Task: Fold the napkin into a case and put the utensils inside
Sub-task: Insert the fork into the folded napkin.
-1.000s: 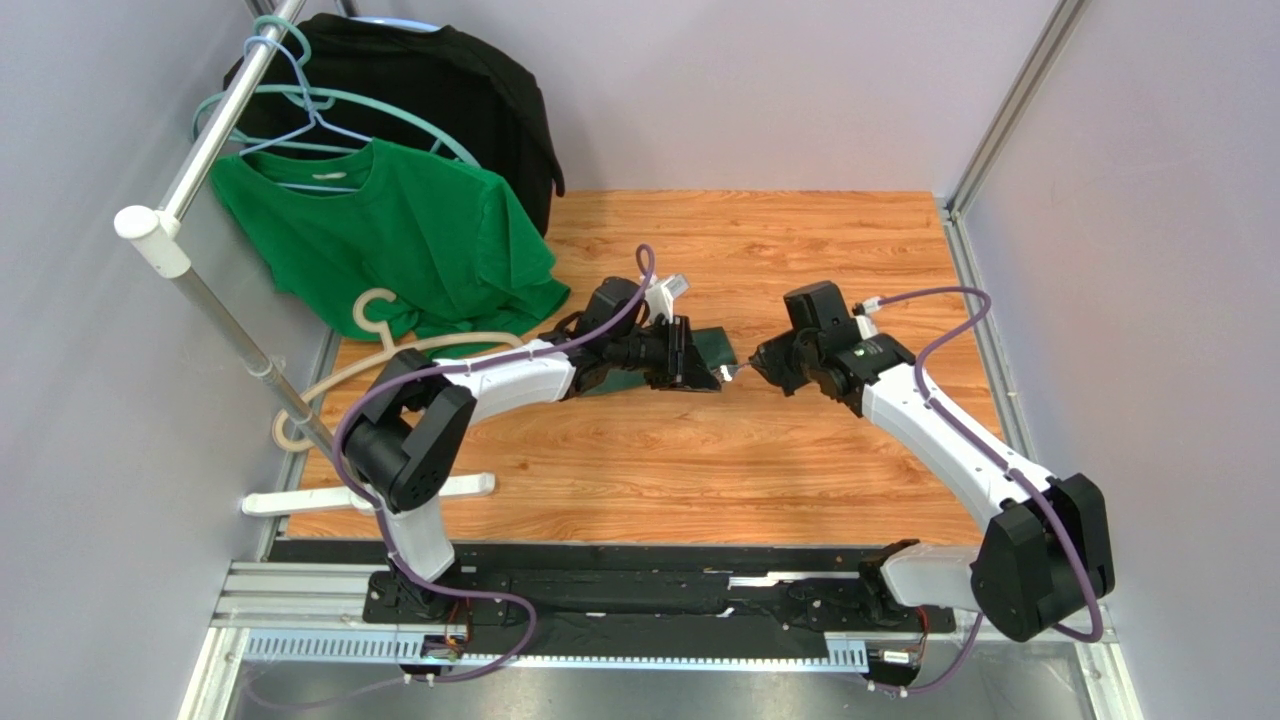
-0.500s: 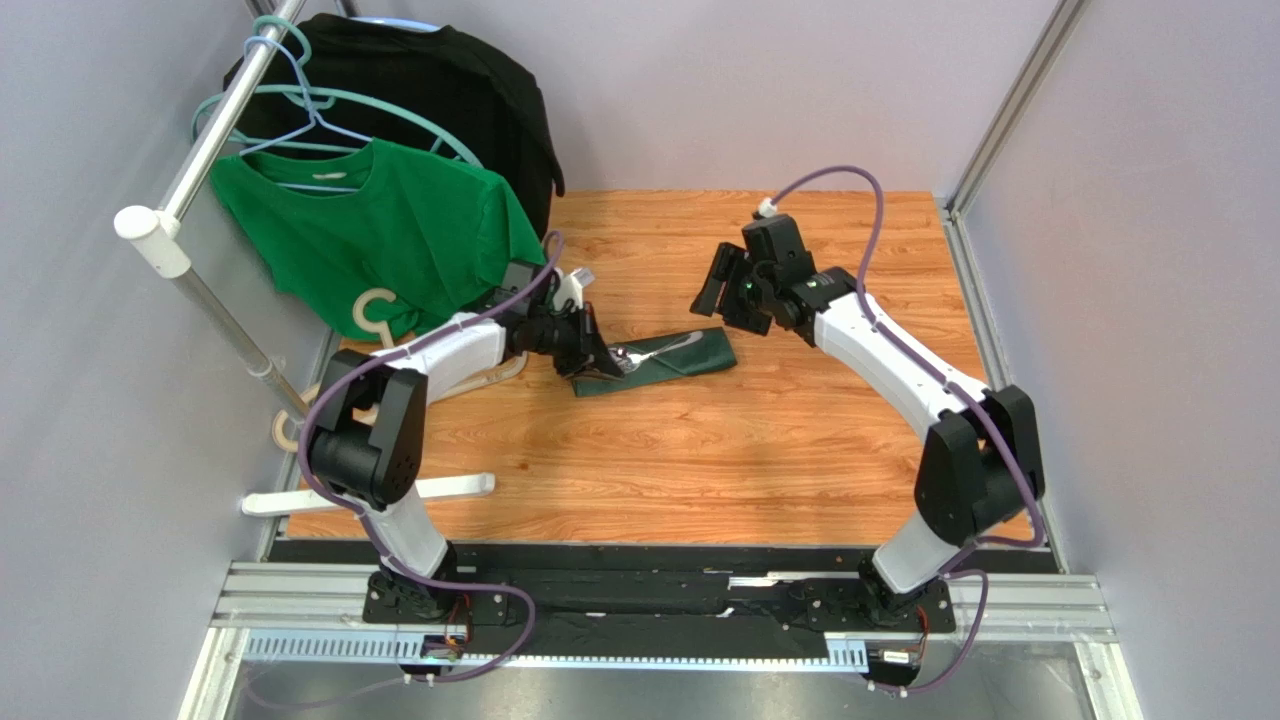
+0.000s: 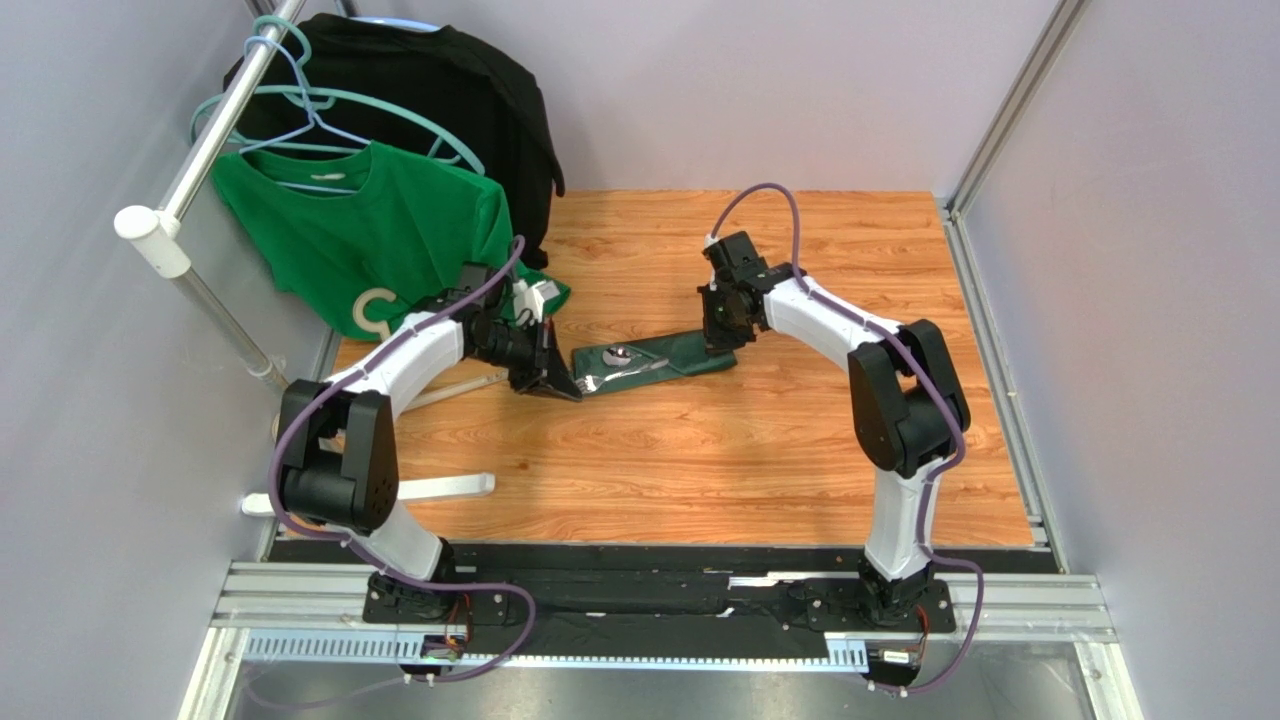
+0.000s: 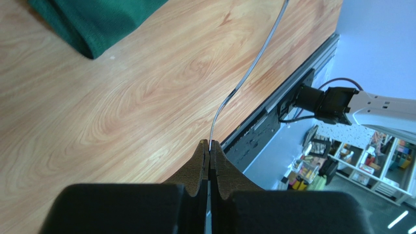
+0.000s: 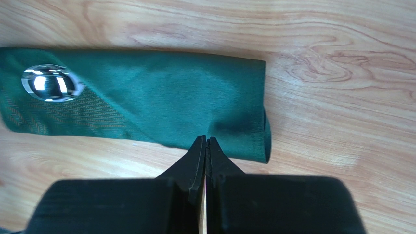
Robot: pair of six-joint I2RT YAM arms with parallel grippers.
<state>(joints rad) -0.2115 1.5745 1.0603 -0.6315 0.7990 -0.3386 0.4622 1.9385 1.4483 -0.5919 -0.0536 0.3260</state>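
The napkin lies folded into a case (image 3: pixel 669 357), a narrow dark green strip in the middle of the wooden table. A spoon bowl (image 3: pixel 616 359) shows at its left end, and also in the right wrist view (image 5: pixel 51 83). My left gripper (image 3: pixel 565 386) is just left of the case, shut on a thin metal utensil (image 4: pixel 244 80) seen edge-on. Dark green cloth (image 4: pixel 93 24) lies beyond it. My right gripper (image 3: pixel 718 339) is shut, and its tips (image 5: pixel 206 141) are at the near edge of the case (image 5: pixel 146 102), close to its right end.
A brighter green T-shirt (image 3: pixel 376 240) and a black garment (image 3: pixel 436 90) hang on a rack (image 3: pixel 196 165) at the back left. A wooden hanger (image 3: pixel 376 312) and a white bar (image 3: pixel 376 492) lie at the left. The metal rail (image 3: pixel 646 600) runs along the near edge, and walls close both sides.
The utensil went from held between both grippers to held by the left one alone. The right gripper swung away and back down to the case's right end. The left gripper drew back left with the utensil.
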